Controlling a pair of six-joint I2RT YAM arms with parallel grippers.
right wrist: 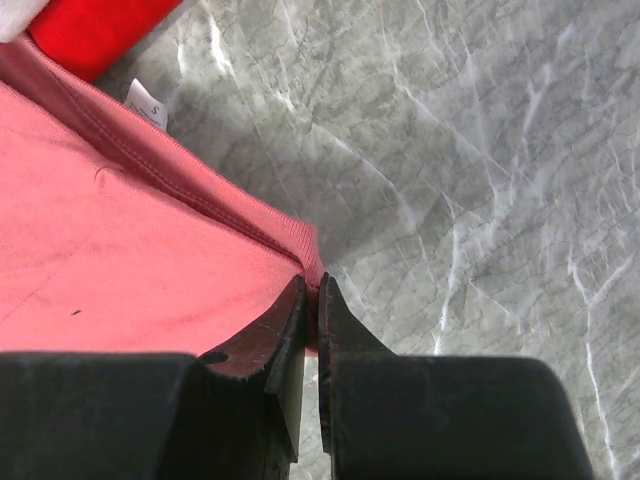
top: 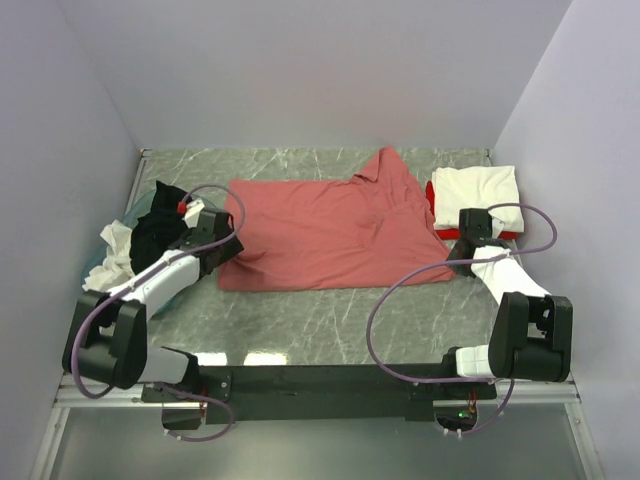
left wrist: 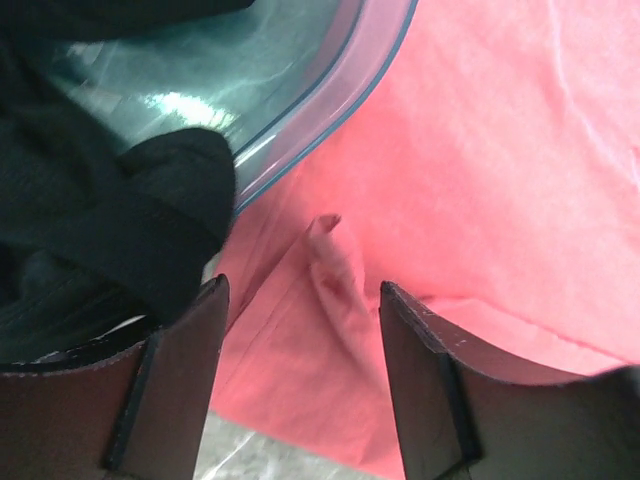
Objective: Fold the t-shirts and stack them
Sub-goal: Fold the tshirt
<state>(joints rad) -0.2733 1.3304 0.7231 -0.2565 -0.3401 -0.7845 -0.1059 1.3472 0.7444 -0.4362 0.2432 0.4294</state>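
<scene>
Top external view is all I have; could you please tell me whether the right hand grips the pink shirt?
Observer: Yes, the right hand is shut on a hem corner of the salmon-pink shirt.
Operator: Thank you; and the left hand?
Observer: The left hand is open, with a small raised pleat of that shirt in the gap.
Operator: Anything nearby?
Observer: The teal basin rim, black cloth draped over it.

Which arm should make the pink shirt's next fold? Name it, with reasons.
Probably right. The right gripper is shut on the salmon-pink shirt's hem, ready to pull; the left gripper hangs open over the cloth, gripping nothing.
</scene>
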